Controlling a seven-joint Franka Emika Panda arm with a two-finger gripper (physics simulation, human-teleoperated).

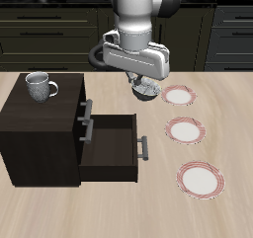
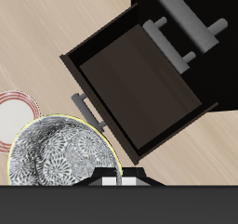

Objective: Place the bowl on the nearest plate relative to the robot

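1. Three identical plates are lying in a row on the table; we are reading the exterior view from its left edge across, starting with the mug (image 1: 41, 85), which is sitting on top of the cabinet (image 1: 40, 133) and plays no part in our job.
2. We are seeing the drawer (image 1: 111, 143) pulled open and, in the wrist view, bare inside; it is simply standing in the way beside our path, so we are keeping height over it.
3. We are holding the bowl (image 1: 146, 90) off the table in the gripper (image 1: 144, 84), clamped on its rim as far as we can judge. In the wrist view the bowl (image 2: 61, 153) is filling the space just under the gripper, patterned inside facing up, which is why we are taking it as level.
4. We are hanging just beside the back plate (image 1: 181, 96), the one closest to the base, so we are judging that to be our target. The middle plate (image 1: 185, 130) and front plate (image 1: 201, 180) are lying farther off.
5. We are judging the carry nearly done: a short shift over the back plate, then lowering.
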